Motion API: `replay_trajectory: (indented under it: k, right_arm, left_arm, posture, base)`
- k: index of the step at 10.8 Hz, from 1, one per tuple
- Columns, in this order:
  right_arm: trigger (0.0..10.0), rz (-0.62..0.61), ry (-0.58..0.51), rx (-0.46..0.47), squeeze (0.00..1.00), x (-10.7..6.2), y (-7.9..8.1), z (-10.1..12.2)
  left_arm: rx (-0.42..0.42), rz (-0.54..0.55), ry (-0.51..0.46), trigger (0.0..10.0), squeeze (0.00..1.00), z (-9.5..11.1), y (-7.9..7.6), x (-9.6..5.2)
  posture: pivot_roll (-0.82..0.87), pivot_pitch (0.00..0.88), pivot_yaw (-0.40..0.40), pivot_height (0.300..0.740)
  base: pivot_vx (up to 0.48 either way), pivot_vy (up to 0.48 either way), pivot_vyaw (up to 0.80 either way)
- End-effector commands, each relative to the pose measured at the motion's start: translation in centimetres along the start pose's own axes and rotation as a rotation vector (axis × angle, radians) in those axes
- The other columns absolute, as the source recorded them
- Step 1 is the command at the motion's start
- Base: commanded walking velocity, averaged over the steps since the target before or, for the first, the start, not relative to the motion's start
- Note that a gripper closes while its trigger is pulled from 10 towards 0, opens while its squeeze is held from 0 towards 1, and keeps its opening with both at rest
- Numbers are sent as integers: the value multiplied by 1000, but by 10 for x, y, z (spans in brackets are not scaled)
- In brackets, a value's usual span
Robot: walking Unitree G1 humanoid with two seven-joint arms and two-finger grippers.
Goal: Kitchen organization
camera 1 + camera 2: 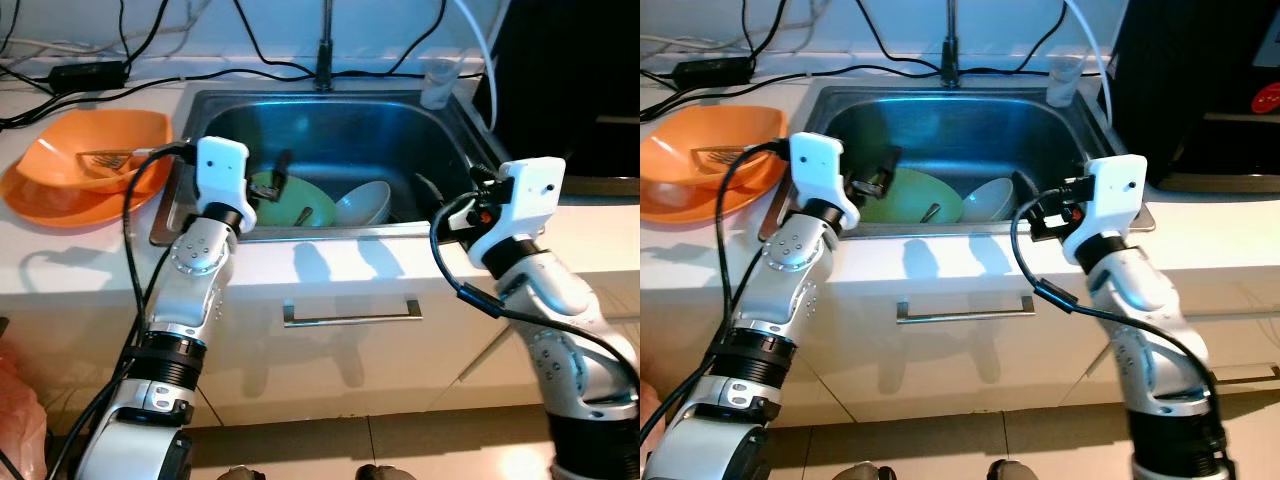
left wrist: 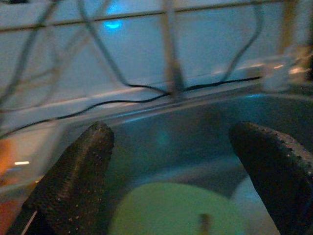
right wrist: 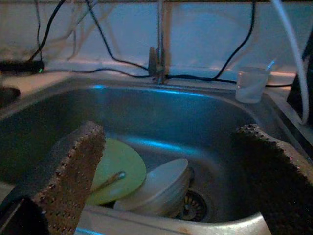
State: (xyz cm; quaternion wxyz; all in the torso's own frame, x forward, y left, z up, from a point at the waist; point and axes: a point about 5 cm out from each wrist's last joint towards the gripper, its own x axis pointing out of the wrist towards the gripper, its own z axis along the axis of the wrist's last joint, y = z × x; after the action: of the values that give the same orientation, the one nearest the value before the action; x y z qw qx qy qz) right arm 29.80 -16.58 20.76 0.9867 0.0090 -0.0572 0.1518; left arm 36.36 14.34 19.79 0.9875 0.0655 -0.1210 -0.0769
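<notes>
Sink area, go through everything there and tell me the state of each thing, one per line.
Sink: no water standing, dishes inside.
Green plate: tilted in the sink, a utensil on it.
White bowl: lying on its side beside the plate.
Orange bowl: upright on the counter.
Clear cup: upright.
Drawer: closed.
Left gripper: jaws open.
Right gripper: jaws open.

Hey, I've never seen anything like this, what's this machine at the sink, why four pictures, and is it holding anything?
It is a walking robot with two silver arms, standing at a kitchen sink. Two pictures come from cameras in its head, looking down. The other two come from cameras on its wrists, looking along each tool's black fingers. In the sink lie a green plate and a white bowl. An orange tray sits on the counter, a clear cup by the tap. The left tool and right tool hover open over the sink, holding nothing.
</notes>
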Motion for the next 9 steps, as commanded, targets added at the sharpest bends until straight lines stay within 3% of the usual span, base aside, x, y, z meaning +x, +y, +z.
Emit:
replay_trajectory:
  k: [1,5,7,9]
  right_arm:
    - [10000,19,-5,-25,663,3,-1,2]
    - [10000,73,-31,26,604,8,17,1]
    - [10000,81,-53,103,569,12,29,4]
    - [10000,139,-39,201,553,14,40,3]
  left_arm:
    - [37,61,-7,10000,0,3,10,3]
    - [139,150,-25,10000,0,7,23,2]
    - [182,126,-44,10000,0,8,16,-1]
    - [279,171,-46,10000,0,10,23,-3]
  posture:
    - [-91,75,10,740]
    - [-90,80,-10,740]
    - [-88,85,-11,740]
    - [-88,89,-17,740]
  base:
    - [0,0,0]
    - [0,0,0]
    - [0,0,0]
    - [0,0,0]
